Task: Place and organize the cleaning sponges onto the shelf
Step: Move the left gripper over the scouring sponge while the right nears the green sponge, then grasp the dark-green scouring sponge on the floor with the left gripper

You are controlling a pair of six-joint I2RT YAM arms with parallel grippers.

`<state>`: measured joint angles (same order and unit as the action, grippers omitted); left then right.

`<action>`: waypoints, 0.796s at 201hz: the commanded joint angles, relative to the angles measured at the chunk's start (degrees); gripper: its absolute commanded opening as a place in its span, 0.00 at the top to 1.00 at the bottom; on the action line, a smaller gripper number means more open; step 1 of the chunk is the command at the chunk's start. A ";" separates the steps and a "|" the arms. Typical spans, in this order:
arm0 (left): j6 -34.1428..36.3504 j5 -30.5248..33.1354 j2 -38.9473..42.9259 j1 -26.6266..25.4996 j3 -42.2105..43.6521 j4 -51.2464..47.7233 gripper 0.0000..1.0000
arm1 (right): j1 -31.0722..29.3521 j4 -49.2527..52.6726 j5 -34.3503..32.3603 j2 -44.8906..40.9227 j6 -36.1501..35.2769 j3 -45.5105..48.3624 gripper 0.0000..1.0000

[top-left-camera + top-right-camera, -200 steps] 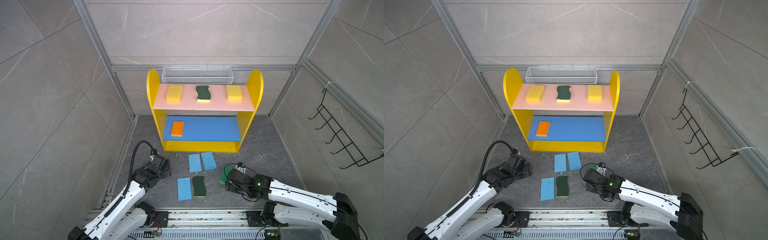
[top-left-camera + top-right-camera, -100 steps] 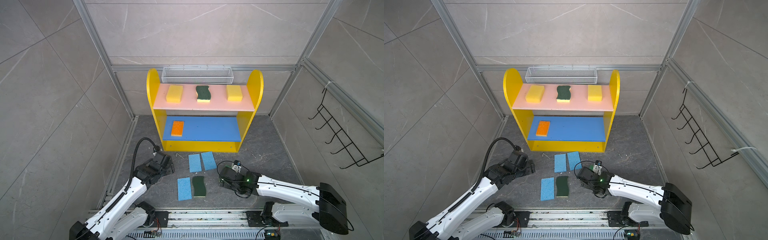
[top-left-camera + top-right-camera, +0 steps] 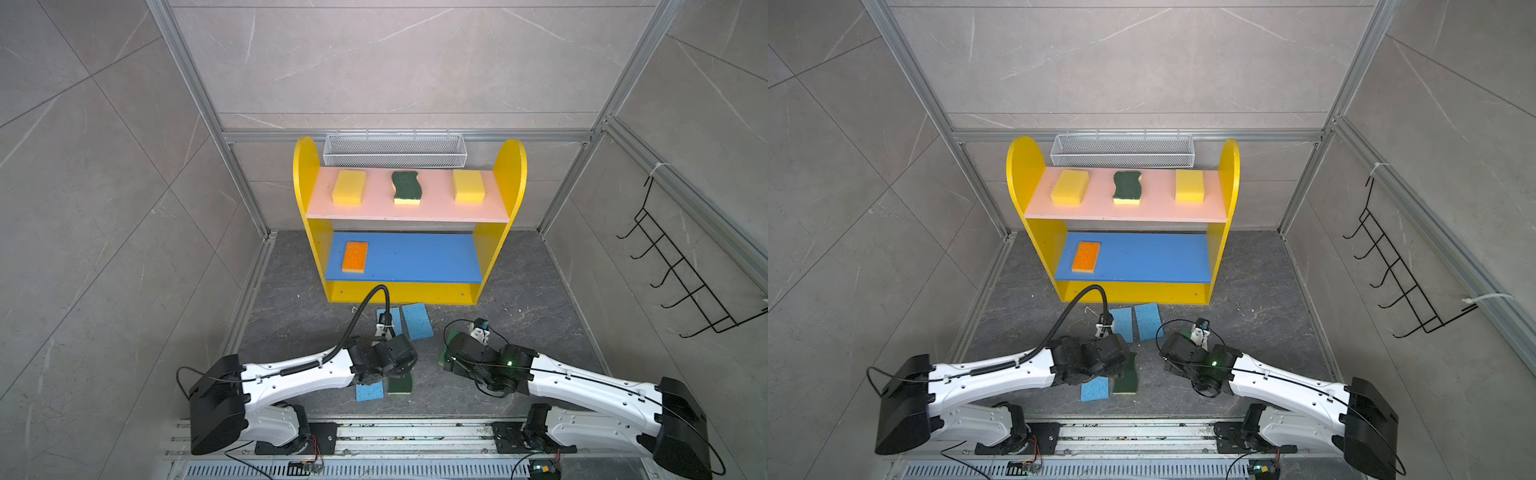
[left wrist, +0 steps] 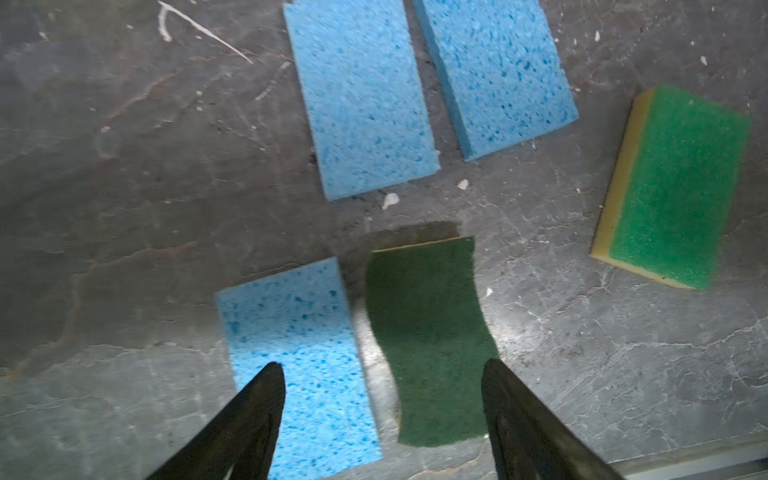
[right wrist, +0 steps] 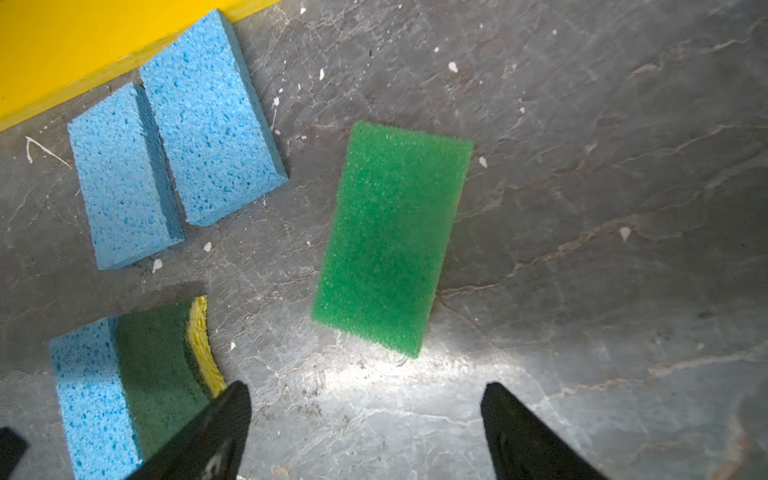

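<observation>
The yellow shelf (image 3: pixel 305 174) holds two yellow sponges (image 3: pixel 349 187) (image 3: pixel 468 185) and a dark-green scourer (image 3: pixel 406 187) on its pink board. An orange-topped sponge (image 3: pixel 355 257) lies on the blue board. Two light-blue sponges (image 4: pixel 365 99) (image 4: pixel 494 70) lie side by side on the floor by the shelf's front. My left gripper (image 4: pixel 384 372) hangs open above a third light-blue sponge (image 4: pixel 291 345) and a dark-green scourer (image 4: pixel 428 332). My right gripper (image 5: pixel 365 390) is open over bare floor, just short of the bright-green-topped sponge (image 5: pixel 390 237).
A white wire mesh basket (image 3: pixel 392 149) hangs behind the shelf. A black hook rack (image 3: pixel 681 282) is fixed to the right wall. Tiled walls and aluminium posts close the dark floor on three sides, and a metal rail (image 3: pixel 374 436) runs along the front.
My left arm has swung right from the left side to above the near blue sponge and dark-green scourer. My right gripper barely moved and stays by the bright-green sponge.
</observation>
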<state>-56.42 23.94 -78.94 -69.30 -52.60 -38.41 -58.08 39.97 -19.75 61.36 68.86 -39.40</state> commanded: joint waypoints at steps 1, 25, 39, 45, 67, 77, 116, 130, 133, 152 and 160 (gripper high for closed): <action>-6.74 2.25 -3.08 -2.62 -3.46 1.23 0.21 | 1.89 5.74 -0.63 -4.63 -1.05 1.86 0.11; -10.91 0.87 -6.68 -4.72 -4.55 1.42 0.20 | 3.88 7.69 0.90 -9.90 -3.40 3.01 0.11; -13.49 -0.57 -9.20 -5.35 -4.79 1.09 0.20 | 4.51 8.68 1.40 -11.58 -5.02 3.07 0.11; -14.70 -1.20 -10.07 -5.62 -4.69 1.10 0.20 | 4.71 8.81 1.83 -11.93 -5.81 3.10 0.11; -17.25 -1.79 -12.03 -6.83 -4.56 1.15 0.20 | 5.41 8.52 3.91 -12.23 -7.78 3.43 0.11; -18.13 -1.62 -12.43 -7.32 -4.82 0.89 0.20 | 5.54 8.01 4.65 -12.23 -8.33 3.69 0.11; -21.10 -1.71 -14.37 -8.52 -6.52 -1.88 0.18 | 6.27 6.97 6.03 -12.32 -9.88 4.46 0.11; -21.86 -2.12 -14.62 -8.62 -6.56 -2.35 0.18 | 6.49 6.76 6.37 -12.57 -10.22 4.70 0.11; -21.87 -2.17 -14.60 -8.63 -6.48 -2.43 0.18 | 6.49 6.71 6.43 -12.65 -10.21 4.81 0.11; -22.91 -2.73 -14.50 -8.61 -6.13 -3.06 0.17 | 6.80 6.45 6.61 -13.07 -10.17 5.29 0.11; -22.77 -2.93 -14.52 -8.57 -6.17 -3.28 0.17 | 6.92 6.46 6.65 -13.11 -10.24 5.30 0.11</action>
<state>-76.53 21.80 -93.12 -77.65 -57.60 -38.79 -51.70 46.44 -13.54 49.12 59.92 -35.03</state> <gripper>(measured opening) 0.831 0.893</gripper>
